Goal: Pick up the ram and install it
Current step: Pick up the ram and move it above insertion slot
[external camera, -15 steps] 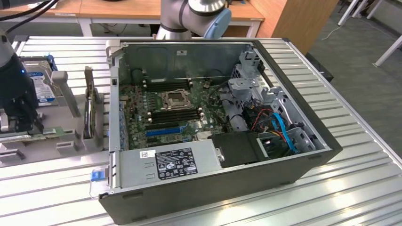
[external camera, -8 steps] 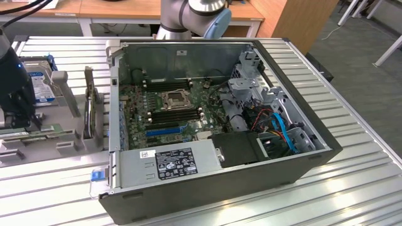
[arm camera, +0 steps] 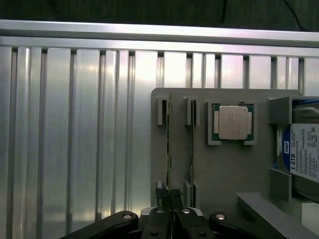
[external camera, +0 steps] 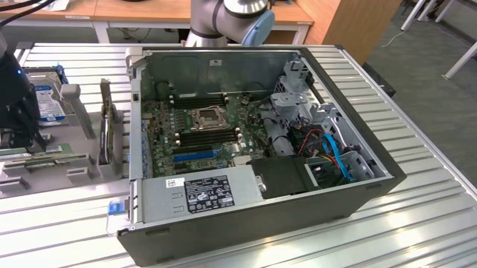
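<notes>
At the exterior view's left, on the grey holder tray [arm camera: 224,169] beside the open computer case [external camera: 246,234], the ram [arm camera: 169,144] stands on edge in its slotted posts, with a second stick [arm camera: 191,144] just beside it. The gripper [arm camera: 171,195] is clenched on the ram's upper edge near one end. That looks like an off-centre pinch, so any lift could tilt the stick, jam it in the posts, let it slip, or knock its neighbour. The arm [external camera: 15,95] hangs straight down over the tray, wrist vertical, while its upper joints [external camera: 234,17] stand at the case's far side.
</notes>
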Robot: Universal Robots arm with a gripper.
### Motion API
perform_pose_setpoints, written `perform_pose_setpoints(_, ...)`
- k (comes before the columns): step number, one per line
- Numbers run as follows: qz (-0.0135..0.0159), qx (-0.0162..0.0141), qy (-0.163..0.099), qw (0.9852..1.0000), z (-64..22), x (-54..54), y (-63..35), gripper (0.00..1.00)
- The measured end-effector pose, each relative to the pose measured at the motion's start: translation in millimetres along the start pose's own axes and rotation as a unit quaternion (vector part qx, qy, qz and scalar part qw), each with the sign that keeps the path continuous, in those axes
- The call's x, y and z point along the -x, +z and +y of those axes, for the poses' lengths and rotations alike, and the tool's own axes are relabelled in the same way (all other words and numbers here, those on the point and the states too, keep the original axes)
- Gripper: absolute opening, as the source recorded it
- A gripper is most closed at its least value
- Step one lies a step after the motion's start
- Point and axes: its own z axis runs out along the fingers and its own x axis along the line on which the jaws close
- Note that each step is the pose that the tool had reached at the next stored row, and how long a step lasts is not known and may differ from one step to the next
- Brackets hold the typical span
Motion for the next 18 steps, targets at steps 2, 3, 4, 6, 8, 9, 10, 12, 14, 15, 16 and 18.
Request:
perform_pose_setpoints(2, 0.0000, 0.0000, 0.001, 1.0000, 0.1, 0.0, -1.8, 0.12)
perform_pose_setpoints(3, 0.0000, 0.0000, 0.001, 1.0000, 0.1, 0.1, -2.6, 0.12)
perform_pose_setpoints(4, 0.0000, 0.0000, 0.002, 1.0000, 0.1, 0.1, -3.8, 0.12)
perform_pose_setpoints(6, 0.0000, 0.0000, 0.002, 1.0000, 0.1, 0.1, -6.6, 0.12)
perform_pose_setpoints(8, 0.0000, 0.0000, 0.003, 1.0000, 0.2, 0.2, -11.2, 0.12)
perform_pose_setpoints(9, 0.0000, 0.0000, 0.003, 1.0000, 0.2, 0.2, -12.8, 0.12)
perform_pose_setpoints(10, -0.0001, -0.0001, 0.004, 1.0000, 0.2, 0.3, -14.2, 0.12)
perform_pose_setpoints(12, 0.0000, 0.0000, 0.004, 1.0000, 0.3, 0.3, -17.6, 0.12)
perform_pose_setpoints(14, -0.0001, -0.0001, 0.005, 1.0000, 0.3, 0.4, -21.5, 0.12)
perform_pose_setpoints(15, -0.0001, -0.0001, 0.005, 1.0000, 0.3, 0.4, -23.3, 0.12)
perform_pose_setpoints(16, -0.0001, -0.0001, 0.006, 1.0000, 0.3, 0.5, -25.4, 0.12)
perform_pose_setpoints(18, -0.0001, -0.0001, 0.006, 1.0000, 0.3, 0.6, -29.1, 0.12)
